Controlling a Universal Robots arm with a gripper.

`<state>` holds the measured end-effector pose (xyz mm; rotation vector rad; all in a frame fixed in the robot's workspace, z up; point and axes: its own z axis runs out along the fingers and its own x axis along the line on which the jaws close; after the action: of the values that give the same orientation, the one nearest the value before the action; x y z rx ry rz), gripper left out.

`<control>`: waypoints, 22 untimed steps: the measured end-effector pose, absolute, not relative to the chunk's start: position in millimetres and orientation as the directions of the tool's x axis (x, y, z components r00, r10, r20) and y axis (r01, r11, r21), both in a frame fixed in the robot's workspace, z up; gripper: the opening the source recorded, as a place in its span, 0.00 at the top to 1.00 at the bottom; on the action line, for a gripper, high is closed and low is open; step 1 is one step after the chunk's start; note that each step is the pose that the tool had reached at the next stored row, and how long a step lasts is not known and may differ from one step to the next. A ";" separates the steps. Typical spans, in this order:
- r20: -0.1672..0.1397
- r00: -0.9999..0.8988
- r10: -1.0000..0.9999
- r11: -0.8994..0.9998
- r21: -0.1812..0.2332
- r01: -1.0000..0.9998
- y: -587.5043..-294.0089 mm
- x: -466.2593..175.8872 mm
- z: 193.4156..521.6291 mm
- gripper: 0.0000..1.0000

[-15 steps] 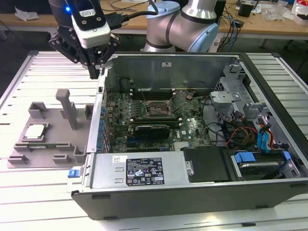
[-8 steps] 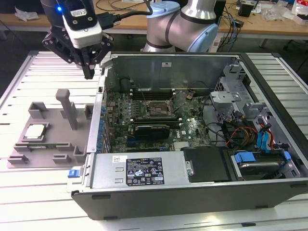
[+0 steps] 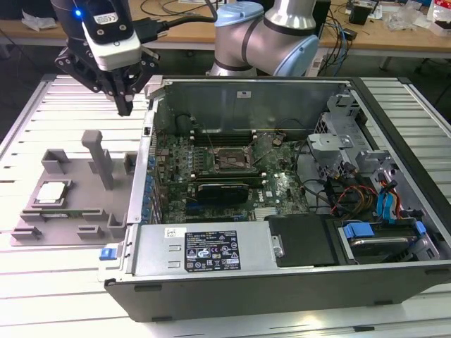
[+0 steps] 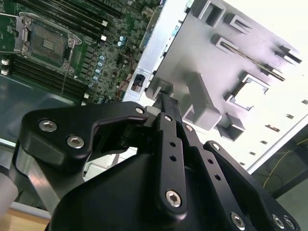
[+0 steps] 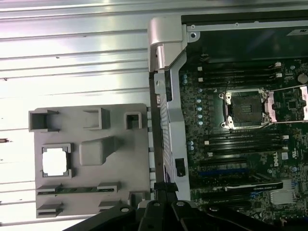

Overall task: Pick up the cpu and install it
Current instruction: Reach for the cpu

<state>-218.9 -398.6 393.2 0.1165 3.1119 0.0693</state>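
While your tool [image 3: 125,107] hangs empty with its fingers pinched together near the open computer case [image 3: 282,282] wall, you can see the cpu [image 3: 53,191] lying flat in the grey fixture tray [image 3: 74,176] on the tabletop [image 3: 56,296], well apart from the motherboard socket [image 3: 229,160].

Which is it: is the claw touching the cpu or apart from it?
Apart. In the exterior view the claw hangs well above the grey tray where the cpu lies, with clear space between them.
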 end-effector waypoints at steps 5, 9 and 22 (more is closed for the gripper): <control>-0.025 -0.997 0.075 0.996 0.045 0.074 -398.5 -225.5 393.1 0.89; -0.025 -0.997 0.075 0.996 0.045 0.074 -398.3 -231.7 392.9 0.89; -0.026 -0.997 0.075 0.996 0.045 0.074 -396.8 -253.2 392.2 0.89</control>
<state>-253.2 -396.8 392.2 0.1165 3.1114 0.0692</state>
